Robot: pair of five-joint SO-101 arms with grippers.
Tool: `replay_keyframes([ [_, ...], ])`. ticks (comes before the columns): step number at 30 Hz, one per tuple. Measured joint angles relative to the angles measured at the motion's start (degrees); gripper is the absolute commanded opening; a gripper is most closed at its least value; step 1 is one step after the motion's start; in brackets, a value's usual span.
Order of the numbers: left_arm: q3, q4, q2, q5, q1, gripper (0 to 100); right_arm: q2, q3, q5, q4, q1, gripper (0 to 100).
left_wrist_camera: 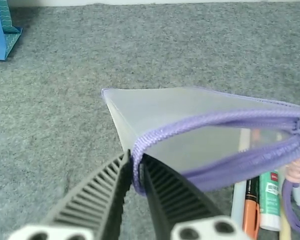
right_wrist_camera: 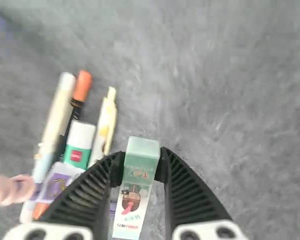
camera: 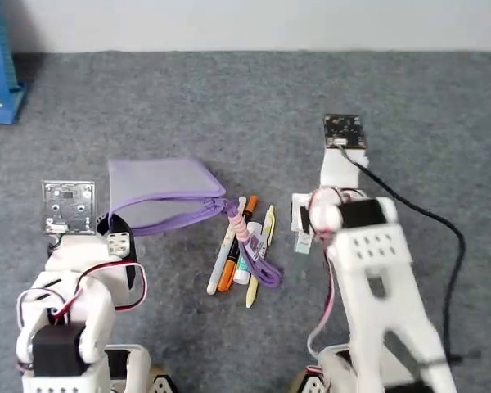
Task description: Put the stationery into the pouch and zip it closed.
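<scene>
Left gripper (left_wrist_camera: 134,161) pinches pouch (left_wrist_camera: 190,115) rim, propping mouth open; right gripper (right_wrist_camera: 140,156) clamps green eraser (right_wrist_camera: 131,200) near pouch mouth, likely for loading.

Purple pouch (camera: 155,192) unzipped; pens (camera: 229,255) beside mouth; green eraser (right_wrist_camera: 135,175) nearby.

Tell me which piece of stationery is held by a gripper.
The green eraser, clamped in the right gripper. The pens and the glue stick lie loose on the carpet beside it.
</scene>
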Motion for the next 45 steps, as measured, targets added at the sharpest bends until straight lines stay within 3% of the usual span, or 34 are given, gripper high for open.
replay_keyframes([
  [10,-8.97,3.52,2.02,0.09,-0.09,1,-21.63,0.00,5.45,1.41,-13.10,0.8],
  [16,-14.33,4.48,10.55,1.14,-0.18,1,-25.32,0.00,6.15,-4.66,-18.99,0.8],
  [26,-14.95,4.48,13.71,1.67,-0.18,1,-25.49,0.09,6.15,-24.44,-26.55,0.8],
  [37,-14.86,4.48,13.80,2.64,3.60,1,-25.49,19.69,7.30,-61.80,-31.65,0.8],
  [45,-15.91,4.48,14.59,2.64,3.78,1,-25.49,27.52,8.62,-71.65,-34.11,0.8],
])
